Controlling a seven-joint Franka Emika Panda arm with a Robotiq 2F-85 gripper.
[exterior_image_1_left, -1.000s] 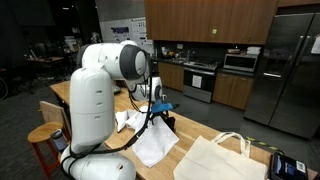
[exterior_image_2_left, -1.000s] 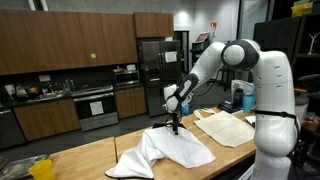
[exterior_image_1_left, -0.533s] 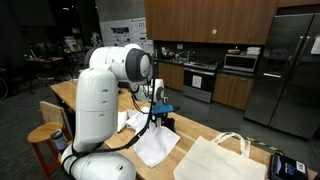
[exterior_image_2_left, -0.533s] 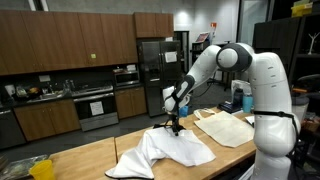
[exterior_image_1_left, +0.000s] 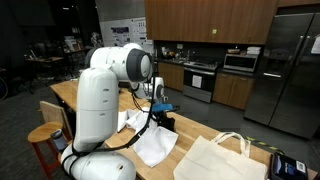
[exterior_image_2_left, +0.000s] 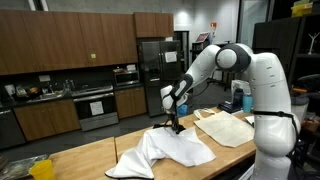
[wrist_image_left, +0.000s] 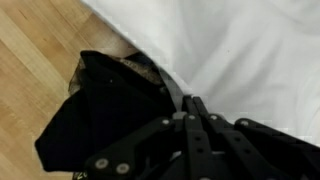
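Note:
My gripper (wrist_image_left: 190, 102) points down at the wooden table (exterior_image_2_left: 100, 155), and its fingers are pressed together. A crumpled white cloth (wrist_image_left: 240, 50) lies there. The fingertips meet where this cloth borders a piece of black fabric (wrist_image_left: 100, 110). I cannot tell whether any fabric is pinched between them. In both exterior views the gripper (exterior_image_1_left: 163, 122) (exterior_image_2_left: 175, 128) stands at the far upper edge of the white cloth (exterior_image_1_left: 150, 145) (exterior_image_2_left: 165, 152), low on the tabletop.
A flat beige tote bag (exterior_image_1_left: 215, 158) (exterior_image_2_left: 225, 127) lies on the table next to the cloth. A dark device (exterior_image_1_left: 290, 163) sits at the table's corner, and a blue container (exterior_image_2_left: 248, 98) stands behind the bag. A wooden stool (exterior_image_1_left: 45, 140) stands beside the robot base. Kitchen cabinets and a fridge line the back wall.
The gripper's fingers have gone from open to shut at the cloth's edge. The arm has shifted slightly, and the cloth lies as before.

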